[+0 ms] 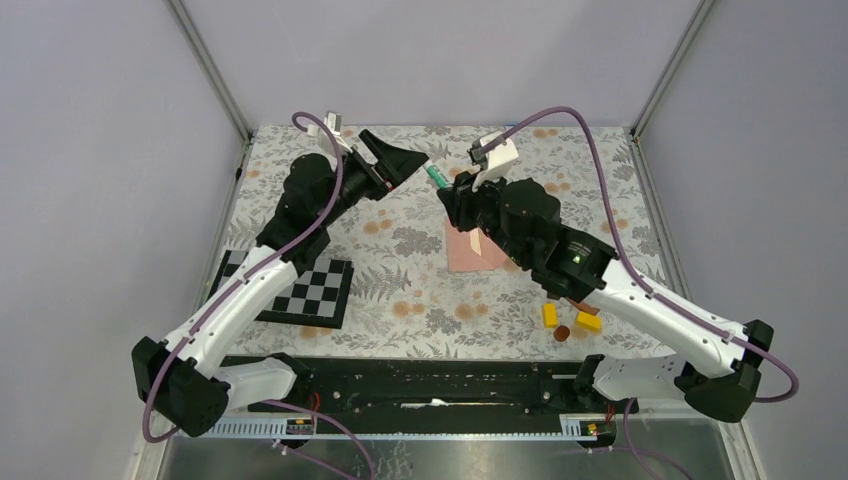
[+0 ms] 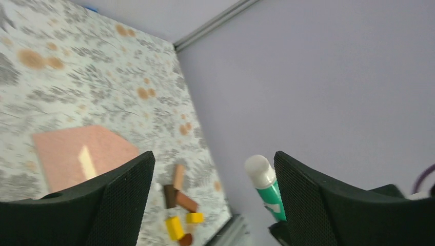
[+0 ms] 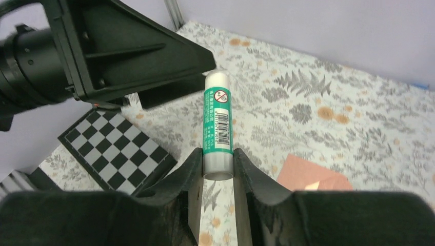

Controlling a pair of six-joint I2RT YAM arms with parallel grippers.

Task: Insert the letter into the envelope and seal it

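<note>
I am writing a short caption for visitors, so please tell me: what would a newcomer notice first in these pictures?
First comes the green glue stick, clamped by one end in the right pincer and raised above the table. Its white cap points into the wide-open left pincer, which does not grip it. Below, the salmon-pink envelope lies flat, partly under the right arm.

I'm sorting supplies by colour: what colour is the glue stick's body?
Green, with a white cap; the glue stick shows best in the right wrist view.

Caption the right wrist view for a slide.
Right gripper clamps a green glue stick pointing at the open left gripper.
</note>
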